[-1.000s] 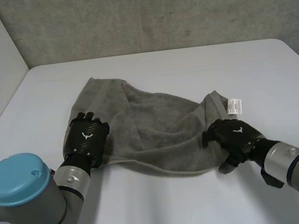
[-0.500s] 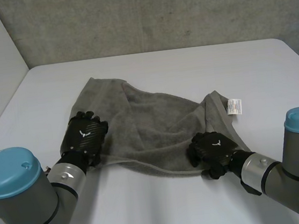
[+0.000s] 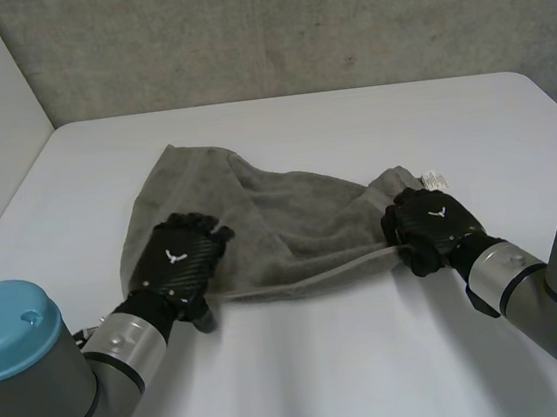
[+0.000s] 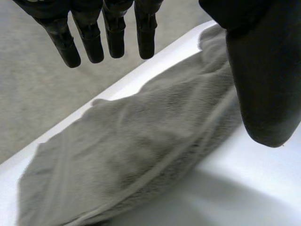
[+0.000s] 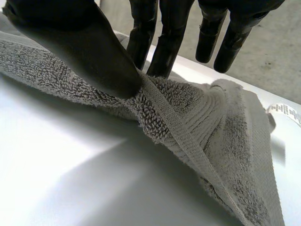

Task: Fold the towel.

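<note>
step: i judge grasping for the first fold | towel (image 3: pixel 290 217) rumpled mid-table (image 3: pixel 328 374) | right hand (image 3: pixel 430 229) pinches its near right corner | left hand (image 3: pixel 182 265) fingers (image 4: pixel 115 37) straight above near left edge, holding nothing | next: close left, lift both evenly

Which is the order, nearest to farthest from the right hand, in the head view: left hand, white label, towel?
1. towel, pinched in the right hand
2. white label, just beyond it
3. left hand, across the towel
</note>
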